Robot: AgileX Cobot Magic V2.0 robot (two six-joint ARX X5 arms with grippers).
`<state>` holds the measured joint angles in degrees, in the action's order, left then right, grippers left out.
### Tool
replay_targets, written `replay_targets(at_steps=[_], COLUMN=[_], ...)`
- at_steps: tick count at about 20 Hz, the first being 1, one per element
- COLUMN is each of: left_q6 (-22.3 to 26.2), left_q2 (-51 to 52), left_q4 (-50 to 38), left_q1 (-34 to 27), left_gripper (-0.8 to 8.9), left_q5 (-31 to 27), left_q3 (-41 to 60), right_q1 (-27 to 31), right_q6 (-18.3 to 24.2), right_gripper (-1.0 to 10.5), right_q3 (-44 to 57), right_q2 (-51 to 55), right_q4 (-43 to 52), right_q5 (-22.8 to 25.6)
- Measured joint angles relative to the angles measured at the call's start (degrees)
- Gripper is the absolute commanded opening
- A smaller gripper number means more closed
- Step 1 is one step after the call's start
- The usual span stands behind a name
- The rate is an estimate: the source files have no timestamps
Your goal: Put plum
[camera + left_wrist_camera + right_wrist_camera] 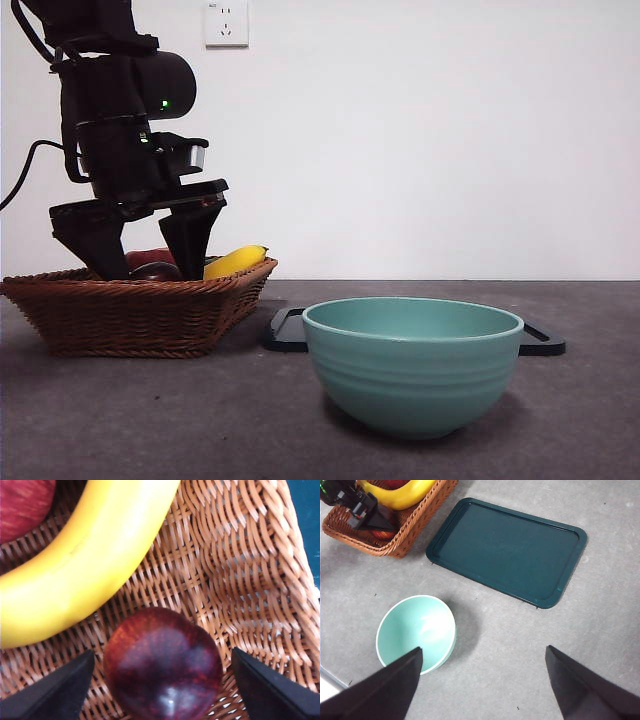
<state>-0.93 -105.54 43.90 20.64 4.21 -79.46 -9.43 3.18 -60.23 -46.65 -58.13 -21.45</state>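
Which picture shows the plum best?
The left wrist view: the plum is large in it, between the left hand's open jaws. The front view shows only its dark top over the basket rim; the right wrist view shows only part of it.

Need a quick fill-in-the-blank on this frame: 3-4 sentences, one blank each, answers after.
1. The left gripper is open around the ____ in the wicker basket.
2. The yellow fruit beside the plum is a ____.
3. The bowl in front of the dark tray holds ____.
4. The right gripper hangs open above the ____.

Answers: plum; banana; nothing; table
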Motion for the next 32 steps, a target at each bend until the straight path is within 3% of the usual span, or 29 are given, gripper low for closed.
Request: replay_targets(at_steps=[4, 10, 14, 18, 22, 27, 32], left_q6=[0.0, 0.0, 0.0, 0.0, 0.0, 0.2, 0.7], left_q2=[0.0, 0.4, 8.7, 19.6, 24.0, 20.7, 12.9], left_q4=[0.0, 1.9, 2.0, 2.4, 3.1, 2.6, 1.4], left_q1=[0.1, 0.2, 1.2, 6.2, 15.1, 24.7, 30.1], left_gripper=[2.46, 2.44, 2.44, 2.44, 2.44, 2.44, 2.44], left_q5=[0.0, 0.0, 0.2, 3.5, 4.8, 4.8, 4.8], left_q3=[0.0, -0.4, -0.4, -0.9, -0.9, -0.9, -0.9], right_q1=[0.0, 0.0, 0.0, 0.0, 0.0, 0.0, 0.0], right_q6=[0.0, 0.0, 0.0, 0.0, 0.0, 0.0, 0.0], right_gripper=[3.9, 3.9, 3.9, 3.9, 3.9, 3.9, 3.9], right_q3=[0.0, 0.0, 0.0, 0.0, 0.0, 0.0, 0.0], right_q2=[0.0, 0.0, 0.0, 0.0, 0.0, 0.0, 0.0], right_q4=[0.1, 0.1, 0.1, 0.6, 0.5, 0.6, 0.5], right_q5=[0.0, 0.0, 0.0, 0.0, 0.0, 0.0, 0.0])
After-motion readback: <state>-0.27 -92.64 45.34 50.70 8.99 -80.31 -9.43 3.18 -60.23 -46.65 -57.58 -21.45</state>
